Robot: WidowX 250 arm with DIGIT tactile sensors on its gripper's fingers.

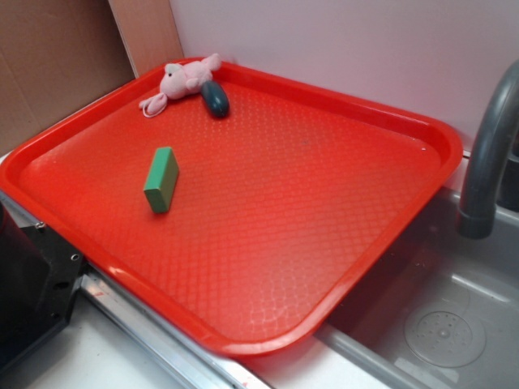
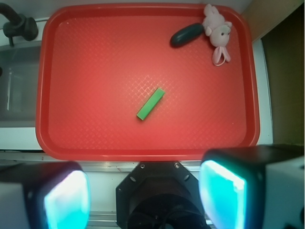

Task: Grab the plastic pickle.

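Pincer (image 2: 145,200) spread, empty; plastic pickle (image 1: 216,99) touching pink plush (image 1: 182,81) on red tray (image 1: 381,211) beside sink (image 1: 442,324).

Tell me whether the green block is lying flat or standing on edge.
On edge. The green block rests on a narrow long side on the red tray; the wrist view shows only a thin strip.

Bright, even light; soft glare on the red tray (image 1: 381,121). The end effector (image 2: 145,191) pads glow cyan, blurred, perhaps overexposed.
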